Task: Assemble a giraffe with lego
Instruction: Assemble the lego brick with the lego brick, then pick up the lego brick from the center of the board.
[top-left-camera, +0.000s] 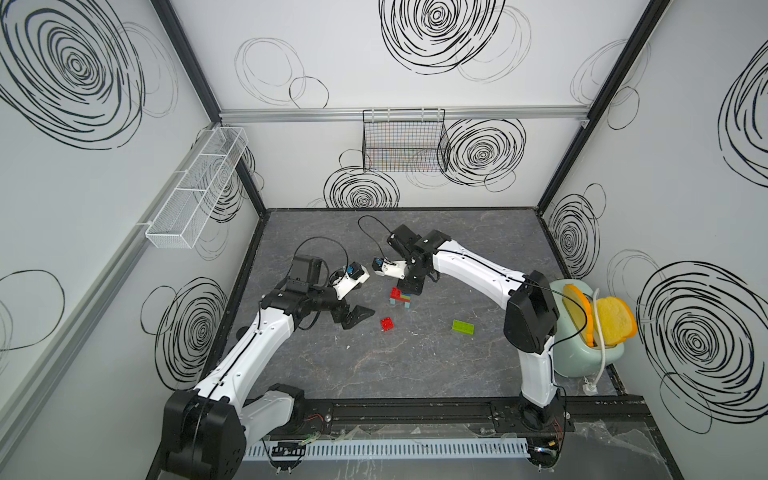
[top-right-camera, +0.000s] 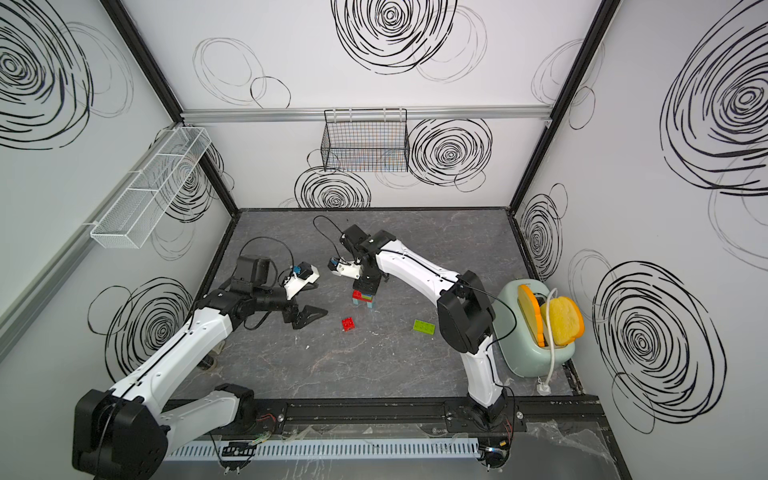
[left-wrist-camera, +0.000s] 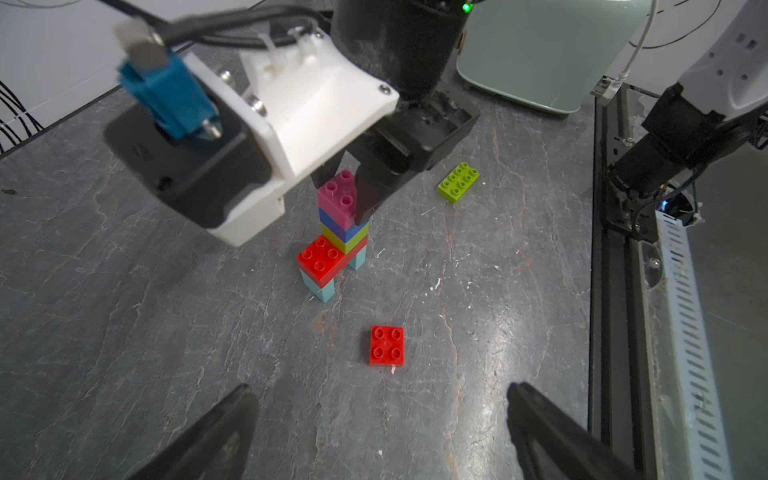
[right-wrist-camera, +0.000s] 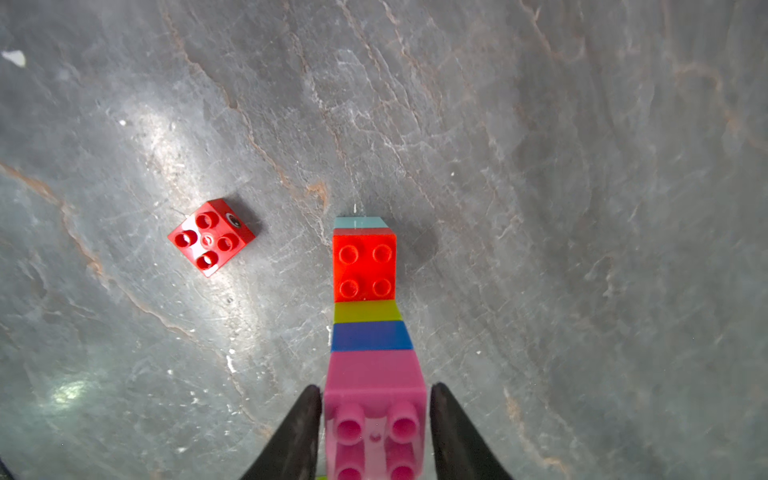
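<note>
- Though six bricks form the giraffe (left-wrist-camera: 332, 249) on the table (left-wrist-camera: 124, 332), two lie loose: one red brick (left-wrist-camera: 387, 345), one lime brick (left-wrist-camera: 458, 183)
- right gripper (right-wrist-camera: 376, 387) straddles its pink top, jaws barely clear
- left gripper (left-wrist-camera: 380, 387) wide, empty
- in both top views the neck's top is hidden

**Camera Layout: Stereo Head and Two Wrist Cameras**

Both top views: from high above the front rail (top-left-camera: 415, 409), looking down and toward the back wall (top-left-camera: 332, 62); distant enough to take in the whole tabletop (top-left-camera: 374, 365), the wire basket (top-left-camera: 403, 141) and the toaster (top-left-camera: 579, 359); near-identical framing, offset slightly sideways. Left wrist view: low over the tabletop, angled down and across it toward the right gripper (left-wrist-camera: 341, 201), the giraffe (left-wrist-camera: 328, 254) and the toaster beyond. Right wrist view: almost straight down along the fingers (right-wrist-camera: 301, 432), very near the pink brick (right-wrist-camera: 374, 374) topping the giraffe. Common to all four views: giraffe and loose red brick (left-wrist-camera: 387, 345). Common to top and left wrist views only: lime brick (left-wrist-camera: 458, 182), toaster.
</note>
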